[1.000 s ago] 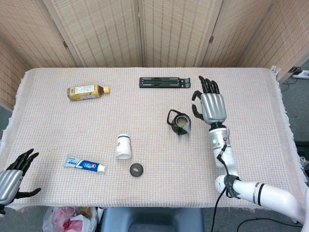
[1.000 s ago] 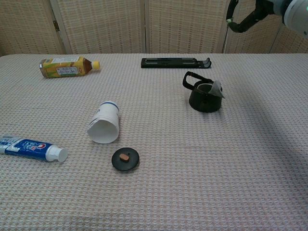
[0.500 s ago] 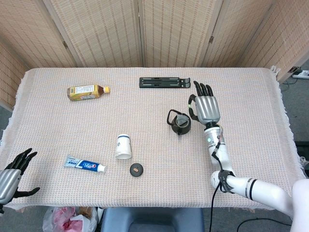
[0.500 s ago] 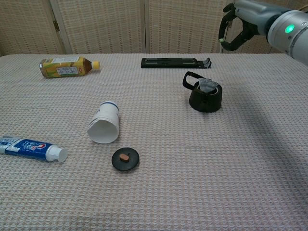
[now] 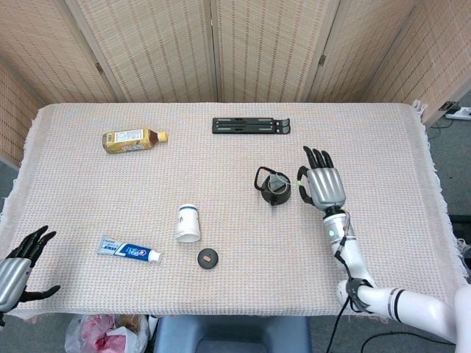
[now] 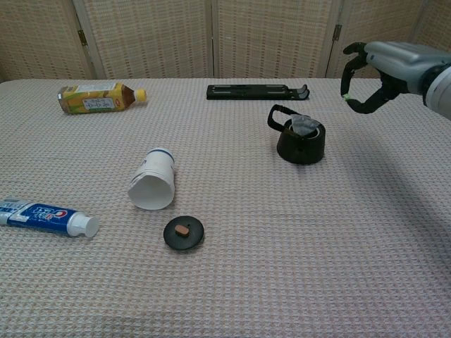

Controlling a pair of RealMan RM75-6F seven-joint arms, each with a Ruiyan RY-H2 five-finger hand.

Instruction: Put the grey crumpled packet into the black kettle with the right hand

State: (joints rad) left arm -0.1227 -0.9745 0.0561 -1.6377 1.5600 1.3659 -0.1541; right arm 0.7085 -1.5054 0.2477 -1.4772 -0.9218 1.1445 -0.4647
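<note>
Since half a second before, drew back to the right of the black kettle (image 6: 301, 140) and lowered: right hand (image 5: 324, 184), empty, fingers spread wide, thumb curled apart from the rest in the chest view, close beside the kettle but clear of it. Unmoved over the same interval: grey crumpled packet (image 6: 304, 125), sat inside the kettle's open mouth, its top poking just above the rim. Kettle upright on the woven tablecloth (image 5: 383, 147), handle toward the left and far side. Left hand (image 5: 18, 266) at the near left edge of the table, seen in the head view only, holding nothing, fingers apart. Lying on the cloth well left of the kettle: white paper cup (image 6: 152, 179) on its side, mouth toward the camera; black round lid (image 6: 184, 232) just in front of it; toothpaste tube (image 6: 48, 217) further left; yellow drink bottle (image 6: 99, 97) on its side near the far left. Behind the kettle, a flat black folding stand (image 6: 257, 91).
</note>
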